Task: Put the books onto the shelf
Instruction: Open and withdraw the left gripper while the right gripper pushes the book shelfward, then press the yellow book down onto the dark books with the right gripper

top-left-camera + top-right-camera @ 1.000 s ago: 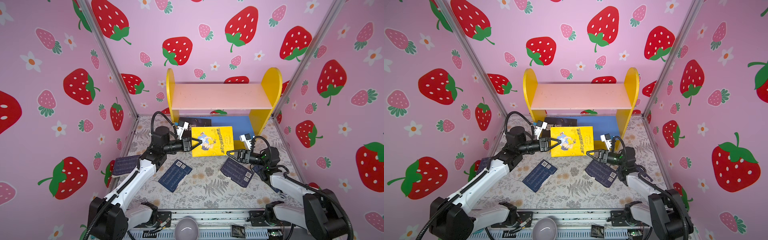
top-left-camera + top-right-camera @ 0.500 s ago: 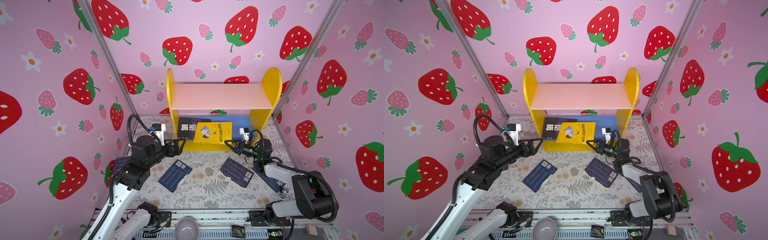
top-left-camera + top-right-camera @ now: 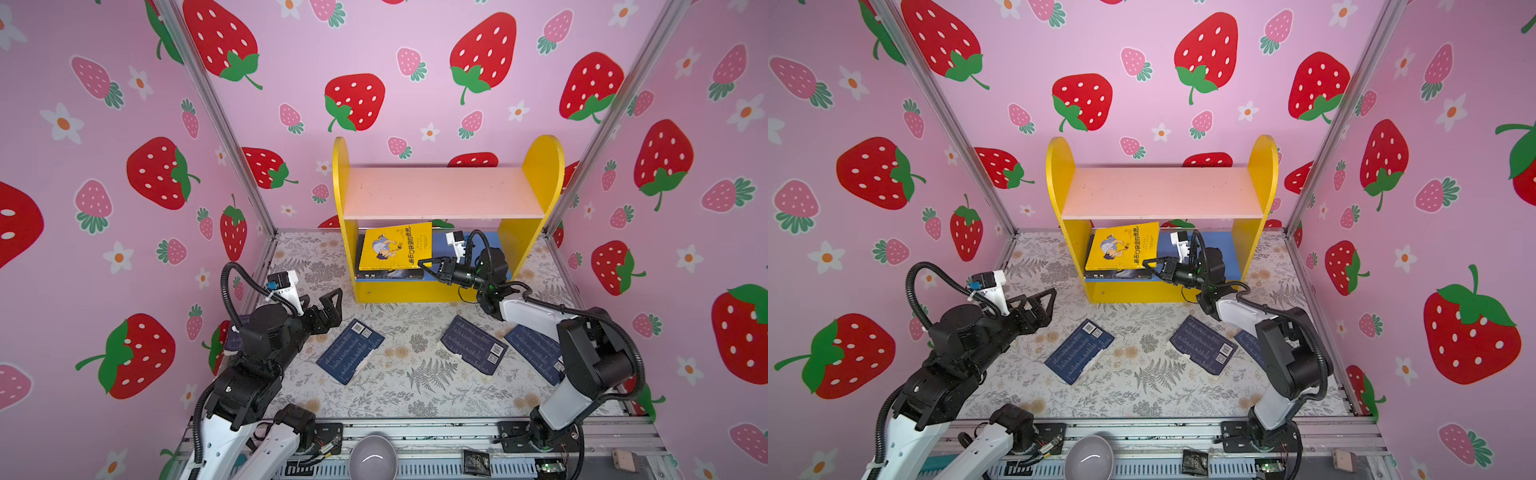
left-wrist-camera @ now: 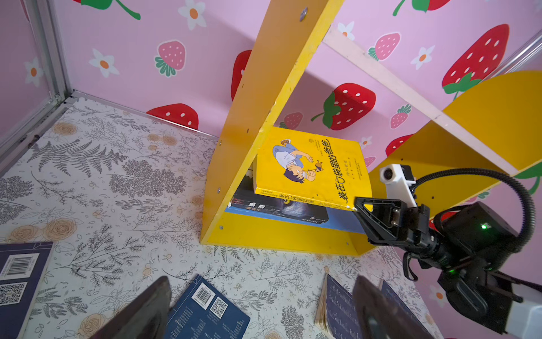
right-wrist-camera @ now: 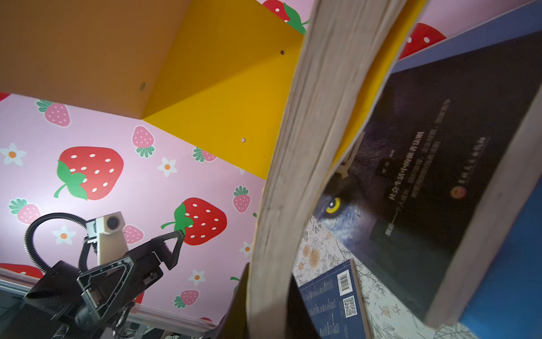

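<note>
1. Yellow book (image 3: 395,249) sits in the lower bay of shelf (image 3: 399,293), 12 o'clock on mat (image 3: 415,399), tilted on dark books (image 3: 390,274).
2. Right gripper (image 3: 423,262): jaws closed, tip at that book's corner; pinching or nudging, can't tell.
3. Left gripper (image 3: 330,307): wide, empty, 9 o'clock.
4. Remaining: four navy books (image 3: 351,351) flat on mat, at 9, 8, 4 and farther out at 4 o'clock. Upper board (image 3: 440,191) bare. Under halfway, I judge.

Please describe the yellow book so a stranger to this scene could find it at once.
Find the yellow-sided shelf at the back wall and look at its blue lower board. There the yellow book lies tilted on a dark book. It alone has a bright cartoon cover; the floor books are navy.
</note>
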